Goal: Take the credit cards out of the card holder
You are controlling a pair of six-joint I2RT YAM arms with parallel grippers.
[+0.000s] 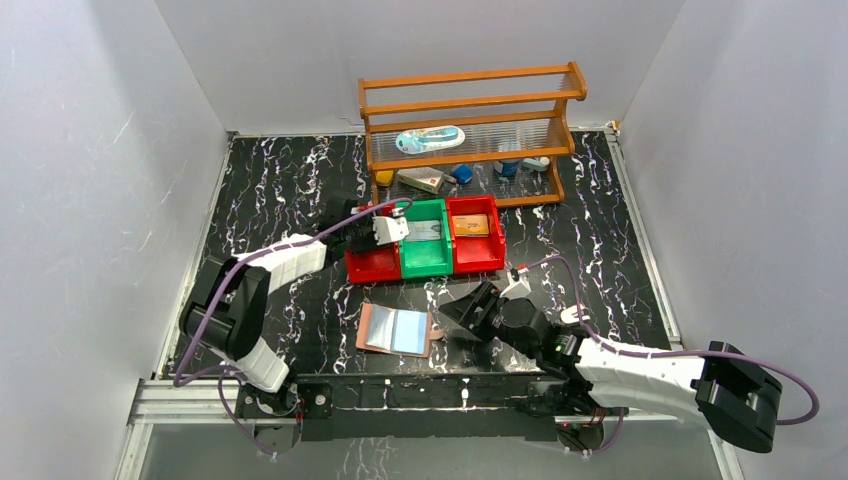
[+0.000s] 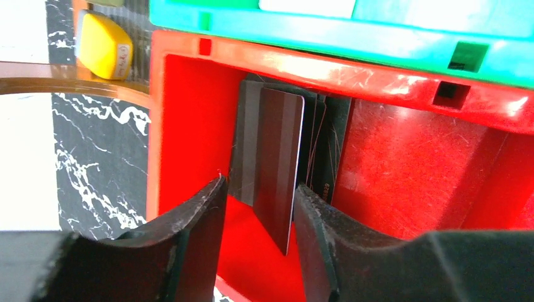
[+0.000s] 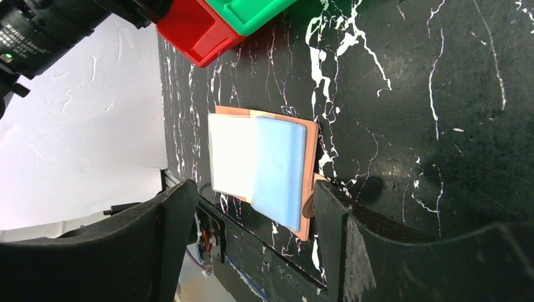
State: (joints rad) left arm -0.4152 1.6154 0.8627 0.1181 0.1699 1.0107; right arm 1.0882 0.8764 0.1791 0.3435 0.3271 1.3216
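The card holder lies open on the black marble table, its shiny silvery-blue sleeves facing up; it also shows in the right wrist view. My left gripper is over the left red bin. In the left wrist view its jaws stand open around a dark credit card, which stands on edge close to the right finger and leans on other dark cards in that bin. A silver-grey card lies in the green bin and an orange card in the right red bin. My right gripper is open and empty just right of the card holder.
The green bin and right red bin adjoin the left red bin. A wooden shelf with small items stands behind them. A yellow object lies beyond the bin. White walls enclose the table.
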